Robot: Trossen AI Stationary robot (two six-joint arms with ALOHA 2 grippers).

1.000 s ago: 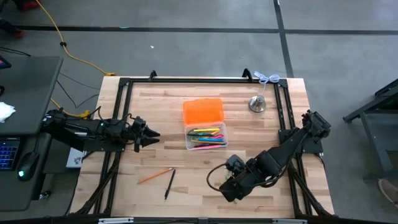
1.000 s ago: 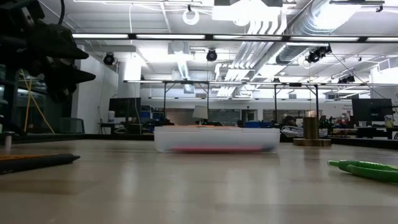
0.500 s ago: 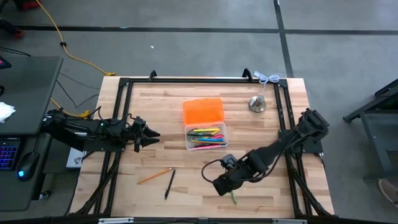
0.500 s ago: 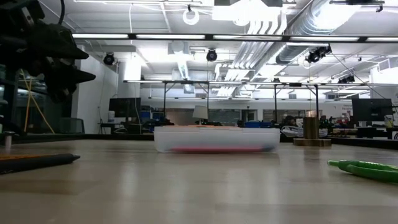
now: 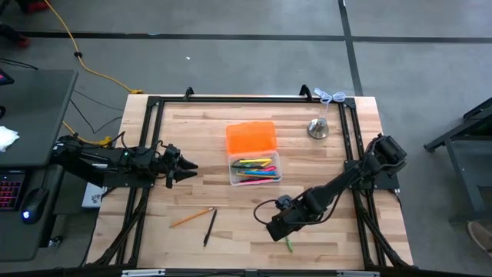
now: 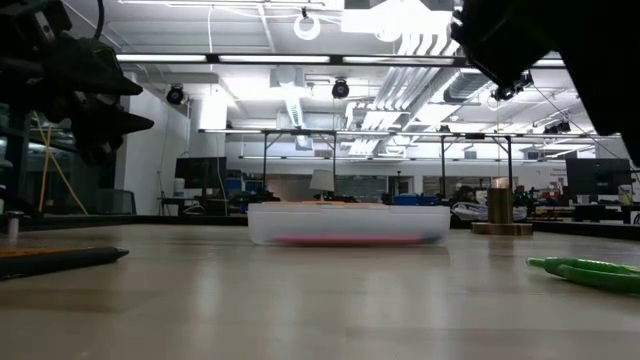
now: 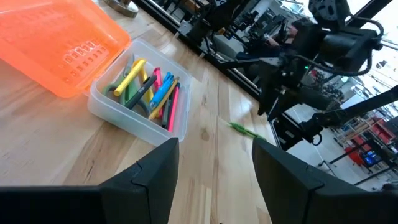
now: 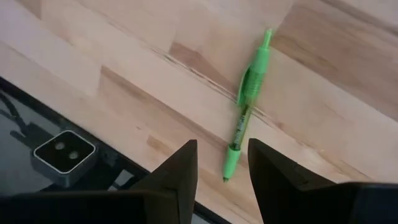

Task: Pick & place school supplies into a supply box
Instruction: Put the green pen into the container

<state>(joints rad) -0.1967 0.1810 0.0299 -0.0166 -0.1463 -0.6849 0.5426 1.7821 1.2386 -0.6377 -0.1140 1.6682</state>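
Now I'm hovering the right gripper [image 8: 221,174], fingers parted and empty, over the slim green plastic pen [image 8: 247,102] beside the clear orange-lidded supply box [image 5: 254,169]. Light, stiff, probably slippery; I'm aiming mid-barrel. Left gripper [image 7: 214,158] is waiting open, left of that box.

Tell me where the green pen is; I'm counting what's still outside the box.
In the high view the green pen lies on the table near its front edge, right of centre, just below the right hand and well short of the supply box.

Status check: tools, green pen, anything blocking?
Right tool open above green pen. Left tool open, waiting left of supply box. Nothing blocking pen.
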